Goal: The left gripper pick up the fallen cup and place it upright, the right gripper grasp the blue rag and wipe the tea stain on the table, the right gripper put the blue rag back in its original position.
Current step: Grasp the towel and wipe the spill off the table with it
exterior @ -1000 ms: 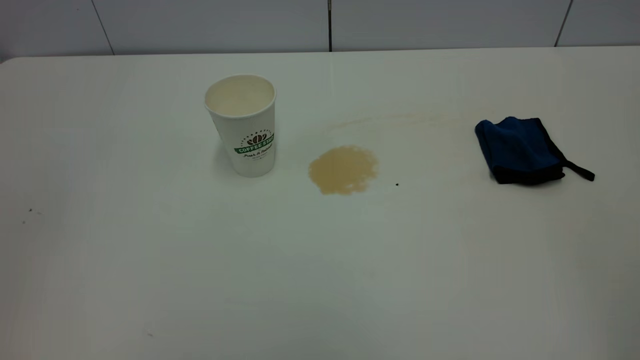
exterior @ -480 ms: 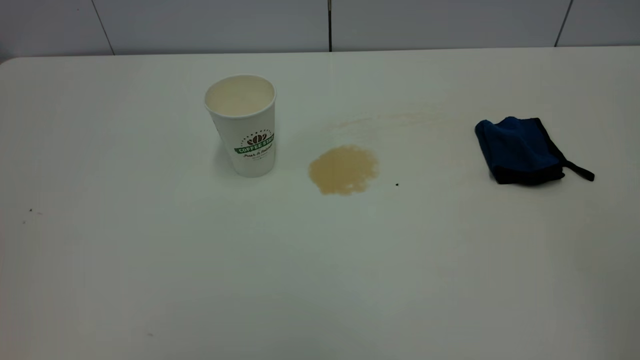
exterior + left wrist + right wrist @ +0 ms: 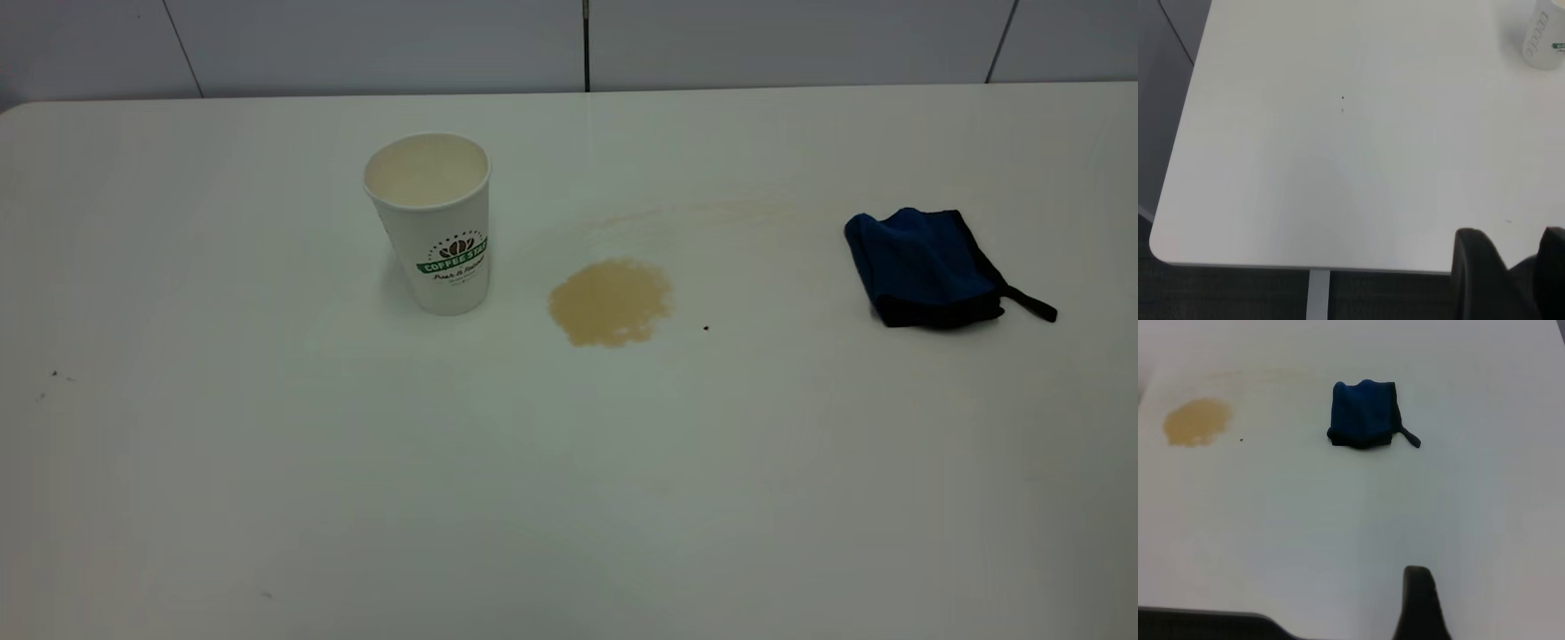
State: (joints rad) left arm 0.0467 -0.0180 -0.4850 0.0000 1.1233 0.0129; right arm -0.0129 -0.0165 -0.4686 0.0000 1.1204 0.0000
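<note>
The two black fingertips [image 3: 1478, 267] of the left gripper [image 3: 1511, 263] are standing apart with a gap showing between them, grasping nothing, and are hovering over the near edge of the table [image 3: 1305, 167], well apart from the cup [image 3: 1543, 40]. Of the right gripper [image 3: 1421, 600] only one black fingertip [image 3: 1418, 590] is showing, so whether it is spread or closed cannot be told; it is hanging over the near part of the table, well apart from the blue rag [image 3: 1363, 413], and is touching nothing visible. In the exterior view neither arm is appearing. The cup [image 3: 431, 222] is standing upright on the table [image 3: 569, 498], its mouth facing upward, its cream inside showing and its green banner logo facing the camera. The tea stain [image 3: 610, 301] is lying just beside the cup toward the right, as a roundish tan blotch, with a faint pale smear arcing beyond it. The blue rag [image 3: 925, 267] is sitting bunched on the table's right side, well apart from the stain, its thin black strap trailing outward.
</note>
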